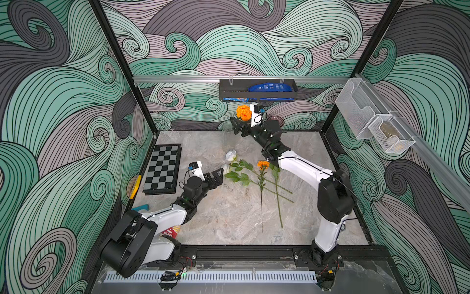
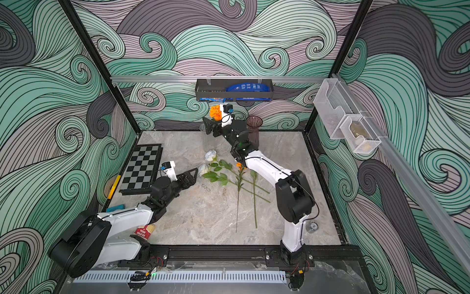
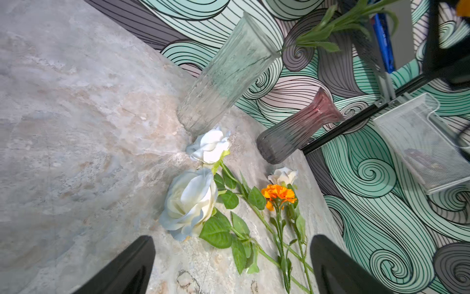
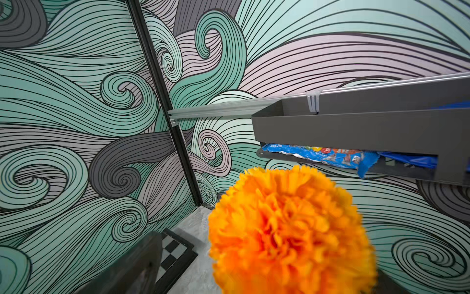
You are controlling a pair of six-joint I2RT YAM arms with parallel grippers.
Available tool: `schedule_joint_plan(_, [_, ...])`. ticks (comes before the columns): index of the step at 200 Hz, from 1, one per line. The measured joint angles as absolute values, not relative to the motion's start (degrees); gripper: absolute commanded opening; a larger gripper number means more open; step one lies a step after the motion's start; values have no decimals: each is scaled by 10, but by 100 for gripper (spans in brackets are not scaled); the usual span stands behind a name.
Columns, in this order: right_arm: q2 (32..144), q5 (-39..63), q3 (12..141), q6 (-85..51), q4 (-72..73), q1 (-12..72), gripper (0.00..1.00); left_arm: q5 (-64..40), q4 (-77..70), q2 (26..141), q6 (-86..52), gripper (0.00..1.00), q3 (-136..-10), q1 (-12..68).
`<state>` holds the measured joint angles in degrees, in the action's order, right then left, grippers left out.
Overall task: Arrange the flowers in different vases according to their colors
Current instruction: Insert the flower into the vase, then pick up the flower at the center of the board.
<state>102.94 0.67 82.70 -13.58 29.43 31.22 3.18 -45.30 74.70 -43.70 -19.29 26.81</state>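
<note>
- Standing in the clear vase [image 1: 228, 138] at the back of the desk [image 1: 229, 216], the first orange flower [image 1: 243, 112] holds its bloom well above the rim. My left wrist view shows its leafy stem entering the vase mouth.
- My right claw [image 1: 235, 125] hangs just under that bloom, over the vase mouth. Its jaws are spread wide. In my right wrist view one finger [image 4: 132, 267] sits well off to the side of the bloom, gripping nothing.
- The purple vase [image 2: 254, 132] stands upright near the clear one, against the back wall, partly behind my right arm.
- The second orange flower [image 1: 262, 164] lies flat mid-desk, stem running toward the front edge.
- The first white rose [image 1: 231, 155] lies nearest the clear vase, and the second white rose [image 1: 225, 168] just beside it. Their leafy stems cross the orange stem.
- The third white rose [image 3: 283, 175] lies close beside the orange bloom. In both top views my right arm hides its head.
- My left claw [image 1: 218, 175] hovers low, its tips just beside the second white rose, jaws wide and holding nothing.
- The chessboard [image 1: 162, 169] lies along the desk's left edge, apart from the flowers.
</note>
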Motion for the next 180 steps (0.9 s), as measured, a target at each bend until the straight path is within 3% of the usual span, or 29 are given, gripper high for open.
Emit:
schedule_joint_plan(41, [878, -4, 624, -150, 209, 313, 100, 88, -426, 792, -462, 98, -204, 337])
schedule_joint_plan(73, [771, -25, 501, -145, 127, 312, 100, 109, -373, 820, -448, 98, -286, 416])
schedule_joint_plan(105, [733, -76, 469, -144, 91, 312, 100, 33, -338, 910, -422, 98, -401, 427])
schedule_joint_plan(150, [733, -142, 461, -194, 11, 279, 100, -29, -325, 911, -402, 99, -380, 427])
schedule_joint_plan(159, [733, -143, 461, -200, -2, 268, 95, -28, -322, 897, -399, 98, -368, 428])
schedule_joint_plan(180, [739, -126, 462, -215, -19, 244, 74, -20, -321, 864, -387, 99, -350, 428])
